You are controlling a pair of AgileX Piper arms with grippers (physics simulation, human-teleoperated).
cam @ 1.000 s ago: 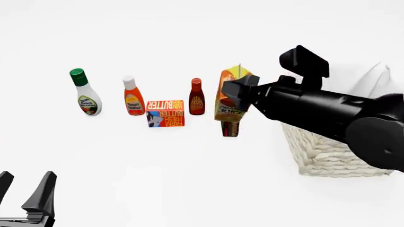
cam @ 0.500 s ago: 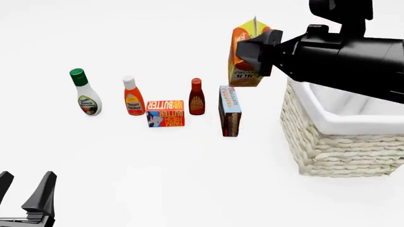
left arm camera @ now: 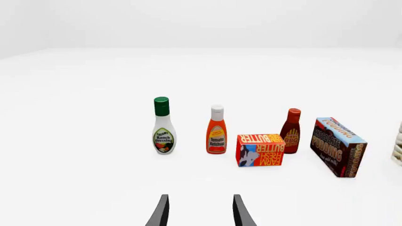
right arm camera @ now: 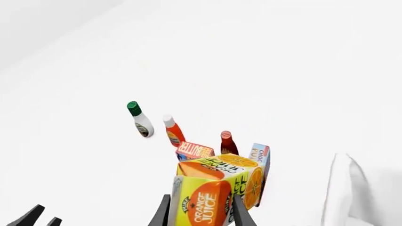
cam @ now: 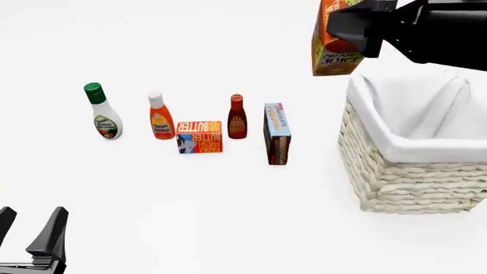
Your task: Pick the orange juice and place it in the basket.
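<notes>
The orange juice (cam: 335,57), an orange and yellow carton, hangs high in the air at the top of the front view, by the left rim of the basket (cam: 411,182). My right gripper (cam: 346,28) is shut on it. In the right wrist view the carton (right arm camera: 217,188) sits between the fingers of the right gripper (right arm camera: 201,214), with the basket's white cloth (right arm camera: 342,188) beside it. The cream wicker basket stands at the right. My left gripper (cam: 29,225) is open and empty at the near left, and it also shows in the left wrist view (left arm camera: 199,214).
A row stands on the table left of the basket: a ranch dressing bottle (cam: 101,114), a ketchup bottle (cam: 161,117), a butter box (cam: 199,137), a dark red sauce bottle (cam: 236,117) and a chocolate pudding box (cam: 277,134).
My right gripper has lifted the orange juice from the table beside the pudding box, up and to the right toward the basket. The left arm has not moved.
</notes>
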